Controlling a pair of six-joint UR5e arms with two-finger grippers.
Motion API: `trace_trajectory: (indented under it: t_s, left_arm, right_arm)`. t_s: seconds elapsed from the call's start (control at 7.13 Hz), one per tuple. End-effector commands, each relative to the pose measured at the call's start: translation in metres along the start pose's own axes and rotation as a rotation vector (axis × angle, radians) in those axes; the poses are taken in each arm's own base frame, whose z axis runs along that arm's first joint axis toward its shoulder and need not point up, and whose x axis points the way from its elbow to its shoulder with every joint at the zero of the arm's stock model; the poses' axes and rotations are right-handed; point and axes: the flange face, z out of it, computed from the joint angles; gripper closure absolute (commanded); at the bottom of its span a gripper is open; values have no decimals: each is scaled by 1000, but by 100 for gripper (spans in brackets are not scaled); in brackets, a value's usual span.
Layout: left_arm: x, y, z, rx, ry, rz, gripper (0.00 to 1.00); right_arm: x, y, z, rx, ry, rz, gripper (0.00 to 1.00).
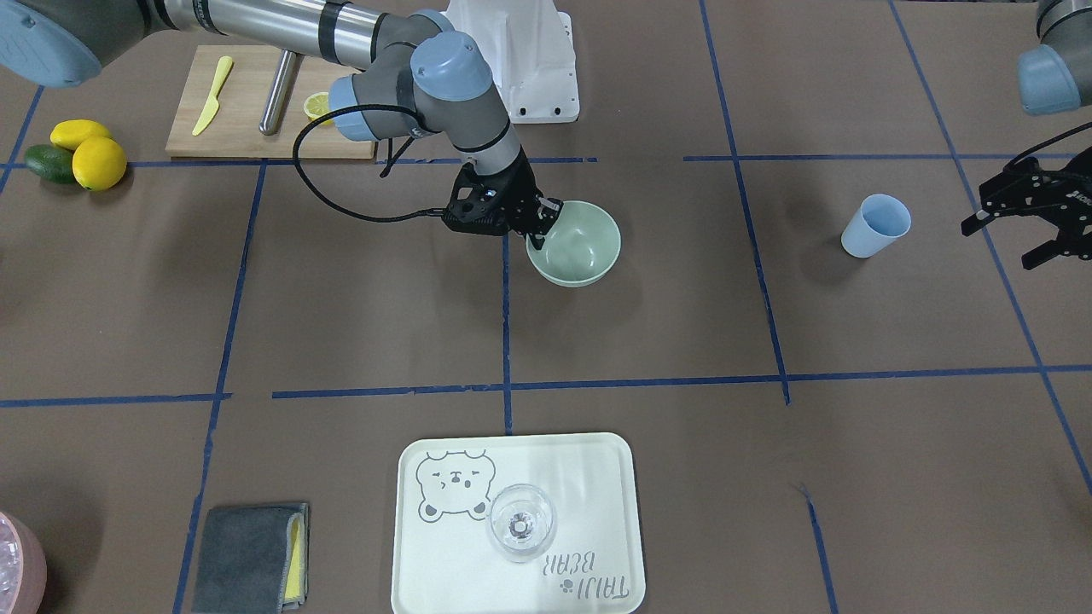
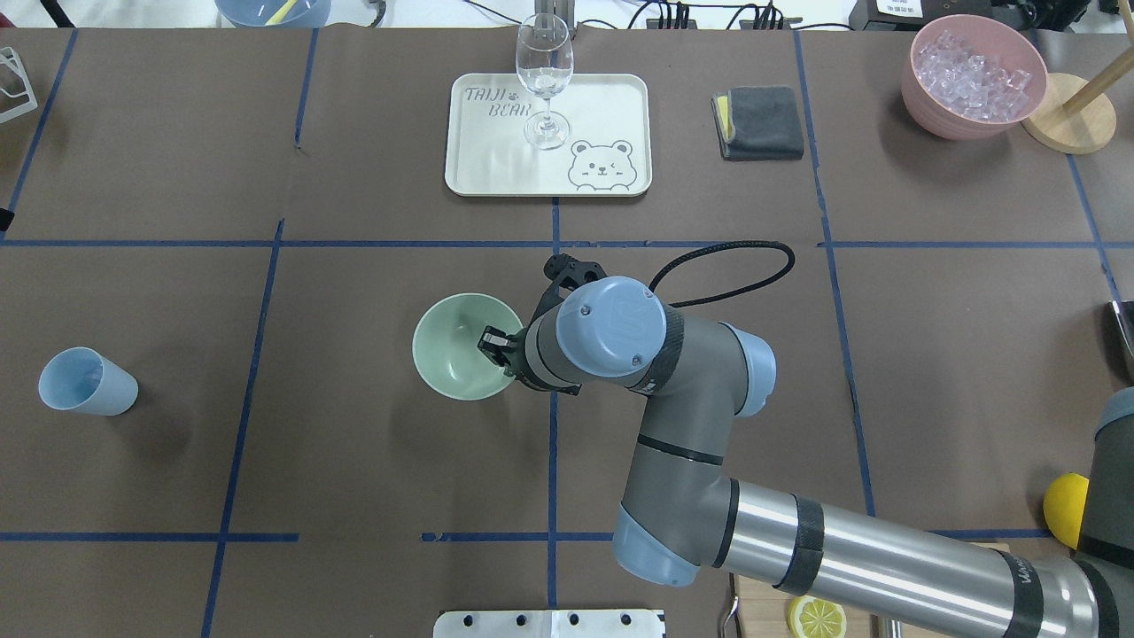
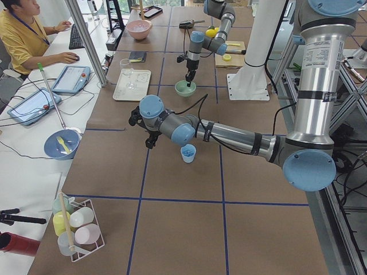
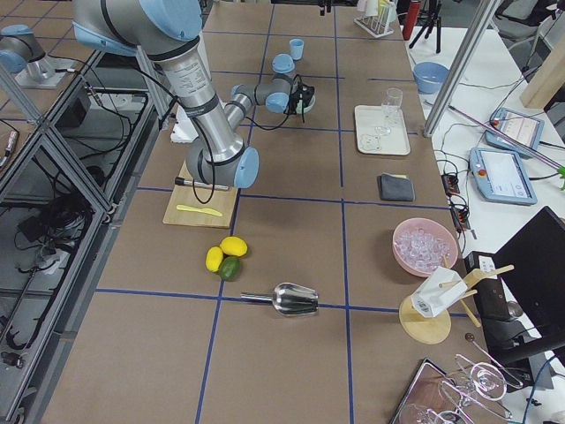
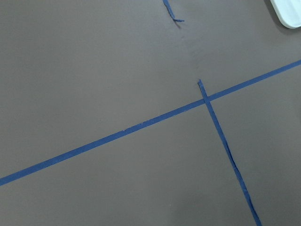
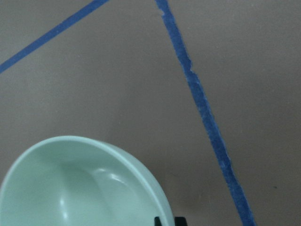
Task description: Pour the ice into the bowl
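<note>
Round pale sage-green plastic bowl [image 2: 456,359]: table centre. My right pincer [image 2: 493,341] clamps its rim at 3 o'clock. Light blue plastic cup [image 2: 87,383]: 9 o'clock, well apart.

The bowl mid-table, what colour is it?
The bowl is pale sage green, clearest in the exterior front-facing view.

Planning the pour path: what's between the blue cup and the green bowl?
Only bare table cover and one blue tape line separate cup and bowl, per the overhead view.
</note>
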Motion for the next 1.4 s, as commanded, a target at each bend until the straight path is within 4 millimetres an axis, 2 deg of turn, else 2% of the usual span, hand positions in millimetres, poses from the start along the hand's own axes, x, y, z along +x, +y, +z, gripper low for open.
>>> trace_trajectory:
  t_s: [0.0,0.14,0.28,0.42,0.56,0.7,0.84,0.98,1.26]
  left_arm:
    - [73,-9,47,46,-128,-25,0]
    - [112,12,63,109,-203,-101,0]
    - [122,32,63,145,-210,-158,0]
    - [128,69,62,187,-235,-182,0]
    - [143,102,82,253,-271,-257,0]
    - [155,123,83,315,-241,-325,0]
    - [145,163,54,383,-139,-276,0]
    - [139,186,29,448,-66,-244,0]
    - [138,188,32,439,-63,-247,9]
  right_arm:
    - [0,5,-5,-3,-9,5,0]
    - [-7,-7,-20,16,-36,9,0]
    - [-8,-27,-40,40,-65,18,0]
    - [-1,-48,-50,65,-71,28,0]
    - [0,-62,-60,84,-81,36,0]
    - [4,-73,-62,96,-78,37,0]
    - [6,-76,-65,100,-81,39,0]
    - [7,-77,-65,101,-80,39,0]
    - [8,-78,-66,106,-81,39,0]
